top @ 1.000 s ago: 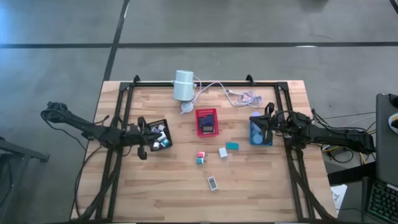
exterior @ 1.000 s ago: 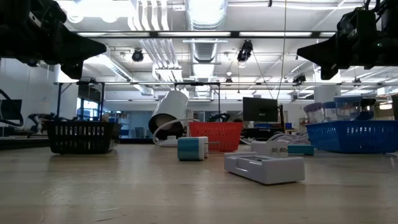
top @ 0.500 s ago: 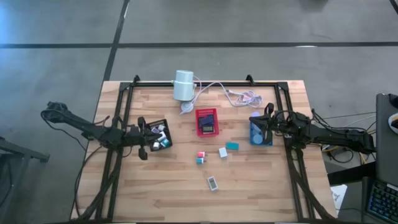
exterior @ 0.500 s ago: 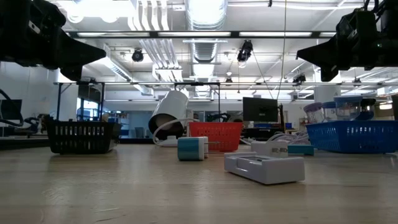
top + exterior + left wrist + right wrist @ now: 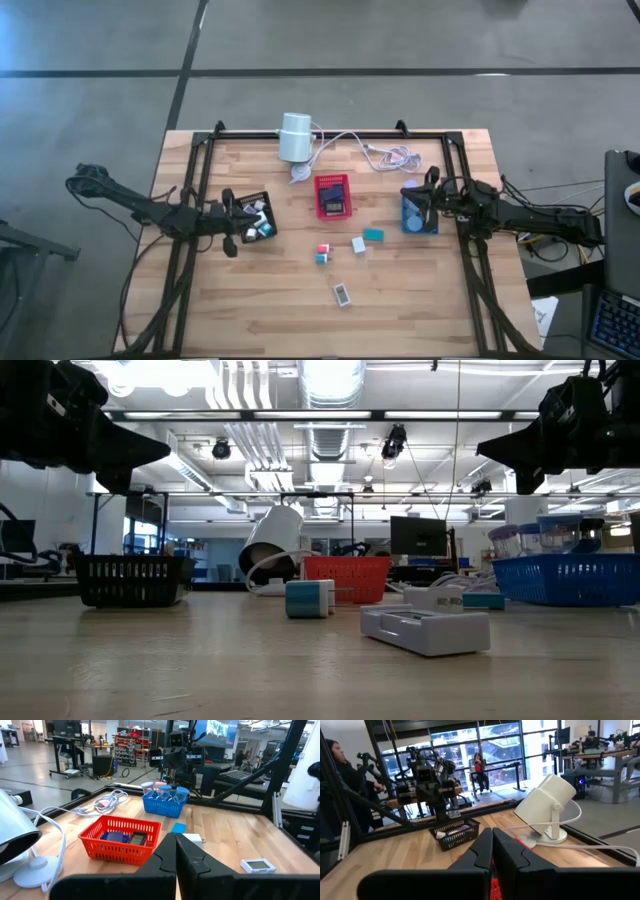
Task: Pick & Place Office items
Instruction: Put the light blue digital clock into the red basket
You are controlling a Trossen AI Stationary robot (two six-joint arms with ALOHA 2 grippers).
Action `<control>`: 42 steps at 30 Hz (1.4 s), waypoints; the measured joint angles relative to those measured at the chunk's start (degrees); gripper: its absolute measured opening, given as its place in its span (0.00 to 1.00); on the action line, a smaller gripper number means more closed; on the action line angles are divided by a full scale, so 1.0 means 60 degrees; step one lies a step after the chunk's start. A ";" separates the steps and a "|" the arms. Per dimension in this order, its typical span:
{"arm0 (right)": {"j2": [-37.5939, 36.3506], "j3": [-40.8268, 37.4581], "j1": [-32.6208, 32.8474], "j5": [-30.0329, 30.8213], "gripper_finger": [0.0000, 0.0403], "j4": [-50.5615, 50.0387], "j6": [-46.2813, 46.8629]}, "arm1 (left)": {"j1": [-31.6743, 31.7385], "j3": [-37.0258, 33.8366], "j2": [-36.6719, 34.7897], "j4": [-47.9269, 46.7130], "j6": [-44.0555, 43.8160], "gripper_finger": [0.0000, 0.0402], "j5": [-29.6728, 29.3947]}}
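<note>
A white flat piece (image 5: 425,630) lies nearest on the wooden surface (image 5: 200,660), with a teal block (image 5: 306,599) behind it. Black (image 5: 133,580), red (image 5: 347,579) and blue (image 5: 572,580) trays stand farther back.

In the high view the pieces inside the black tray (image 5: 252,217) and blue tray (image 5: 418,212) are too small to identify, while the red tray (image 5: 494,879) in the right wrist view is mostly hidden behind that arm's closed fingers (image 5: 479,851).
</note>
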 joint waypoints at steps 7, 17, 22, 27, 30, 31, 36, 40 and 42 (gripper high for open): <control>0.0368 0.0000 0.0000 0.0007 0.02 0.0004 -0.0468 | 0.0004 0.0000 0.0000 -0.0011 0.0223 0.00 -0.0015; 0.1076 0.0000 0.0000 0.0007 0.02 0.0015 -0.0129 | 0.0004 -0.0004 -0.0003 0.0006 0.0147 0.00 -0.0015; 0.1342 0.0000 0.0000 0.0011 0.02 0.0061 0.0107 | 0.0007 -0.0004 -0.0002 0.0007 0.0581 0.00 -0.0019; 0.1429 -0.0004 0.0004 0.0007 0.02 0.0695 0.0331 | 0.0007 -0.0004 -0.0006 0.0011 0.0198 0.00 -0.0022; 0.1412 0.0166 0.0012 0.0007 0.02 0.0858 0.0386 | 0.0007 0.0014 -0.0036 0.0011 0.0300 0.00 -0.0022; 0.1415 0.0379 0.0025 0.0007 0.02 0.0618 0.0387 | 0.0007 0.0040 -0.0036 0.0011 0.0442 0.00 -0.0026; 0.1663 0.2112 0.0025 0.0025 0.02 -0.2102 0.0213 | 0.0007 0.0131 -0.0036 0.0015 0.0827 0.00 -0.0033; 0.2215 0.3890 0.0112 0.0054 0.02 -0.4886 -0.0016 | 0.0007 0.0197 -0.0036 0.0016 0.0915 0.00 -0.0033; 0.2607 0.4658 0.0259 0.0248 0.02 -0.6064 0.0035 | 0.0007 0.0228 -0.0036 0.0023 0.0964 0.00 -0.0033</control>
